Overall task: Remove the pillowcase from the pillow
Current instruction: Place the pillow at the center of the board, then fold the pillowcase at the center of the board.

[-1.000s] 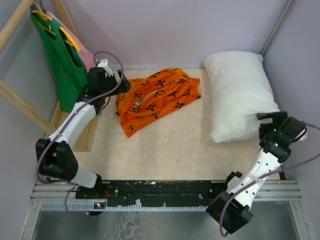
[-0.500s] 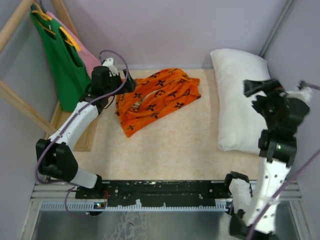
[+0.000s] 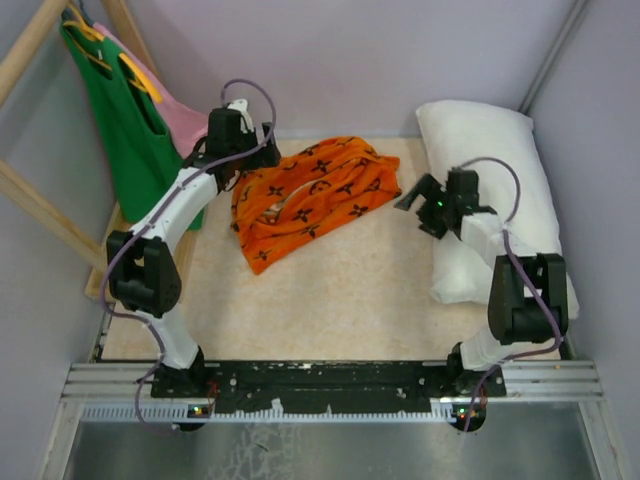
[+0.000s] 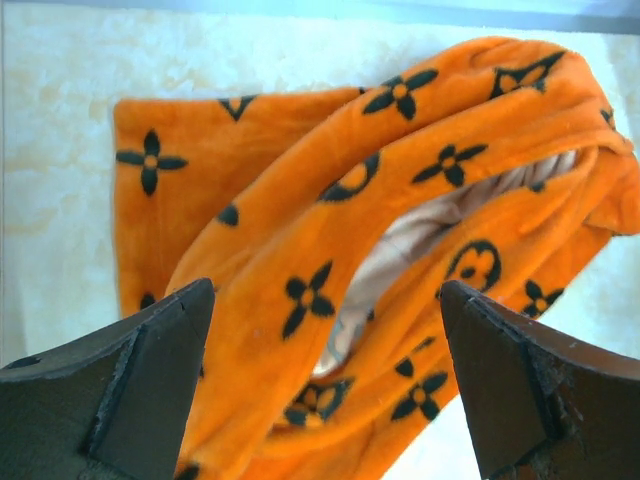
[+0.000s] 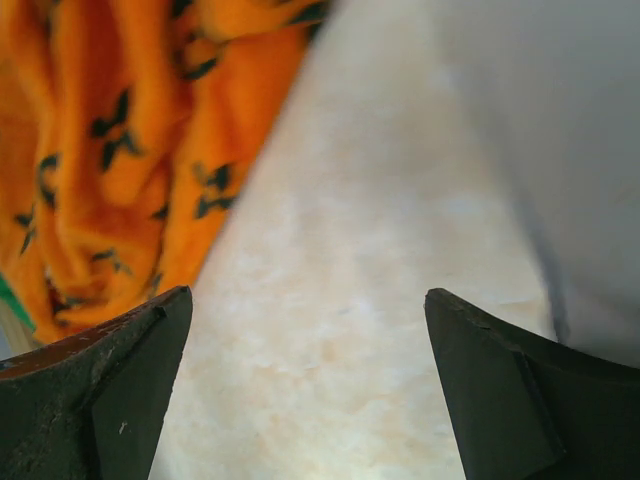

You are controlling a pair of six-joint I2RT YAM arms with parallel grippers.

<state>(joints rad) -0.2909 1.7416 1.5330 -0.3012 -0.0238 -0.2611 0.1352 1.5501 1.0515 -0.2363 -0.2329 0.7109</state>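
Both grippers are spread wide and hold nothing. The left gripper [image 3: 262, 158] hovers over the back left edge of the pillowcase [image 3: 315, 200]. The right gripper [image 3: 412, 195] hangs above bare table [image 3: 340, 290], between the case and the pillow [image 3: 490, 160], close to the pillow's left edge.

The case lies crumpled near the back middle of the table. The pillow lies apart from it along the right side, plain white with no orange on it. In the left wrist view the case's mouth [image 4: 400, 250] gapes between the open fingers [image 4: 150, 380] and shows only pale lining, nothing stuffed inside. The right wrist view shows table under the fingers [image 5: 110, 390], orange cloth to one side and a blurred white bulk to the other.

By my reading the separation is done: case off, pillow free. What remains is likely only to draw both arms back to the near edge, lifting clear so no finger snags the cloth or nudges the pillow
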